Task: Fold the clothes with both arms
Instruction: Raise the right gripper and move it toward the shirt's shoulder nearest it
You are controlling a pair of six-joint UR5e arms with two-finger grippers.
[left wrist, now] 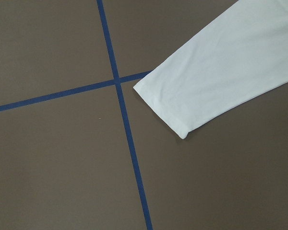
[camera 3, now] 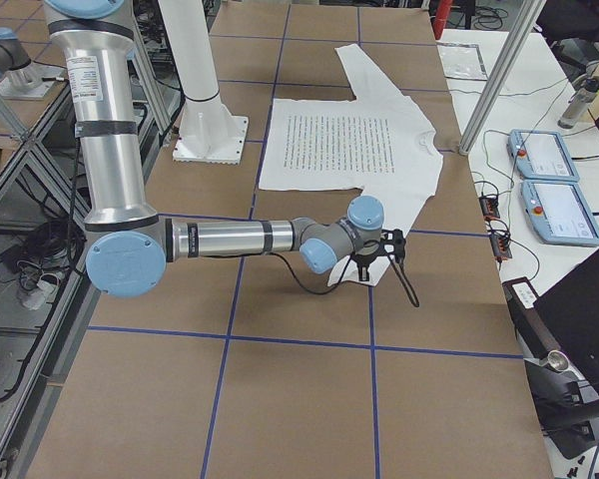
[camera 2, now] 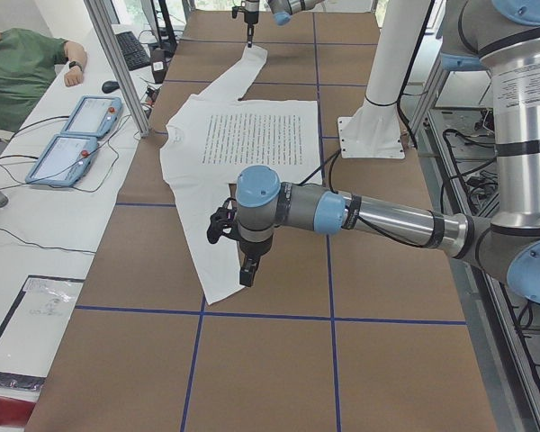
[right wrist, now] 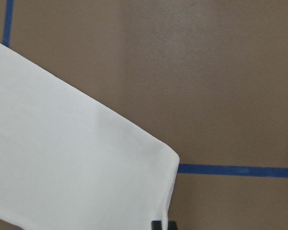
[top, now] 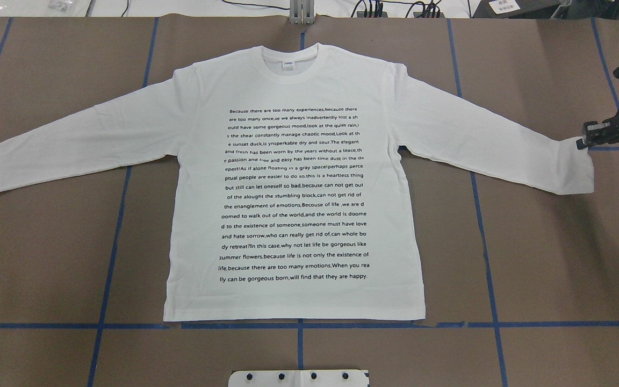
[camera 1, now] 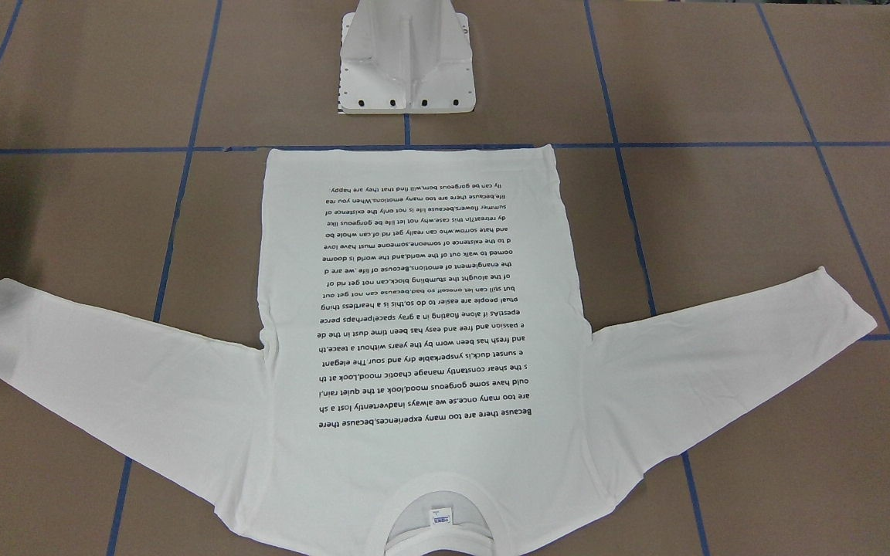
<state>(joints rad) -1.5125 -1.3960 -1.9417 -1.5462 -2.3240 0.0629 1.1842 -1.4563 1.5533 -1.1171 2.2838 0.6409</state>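
The white long-sleeved T-shirt (top: 293,188) is spread flat on the brown tabletop (top: 530,242), printed face up, with both sleeves stretched outward. Its collar (top: 292,64) is turned away from the white pedestal base (camera 1: 406,62), and its hem is laid just beside a blue tape line (top: 73,325) near that base. The right tool (top: 584,142) is set at the far corner of the cuff (top: 578,169) on the robot's right; its jaws are closed on the cloth. The left tool (camera 2: 248,270) is held over the other cuff (left wrist: 168,105), which is laid flat beside a crossing of tape lines; this tool is shown only in the side view, so whether it is open or closed cannot be told. A person (camera 2: 18,72) in a green top is seated beyond the tabletop's edge.
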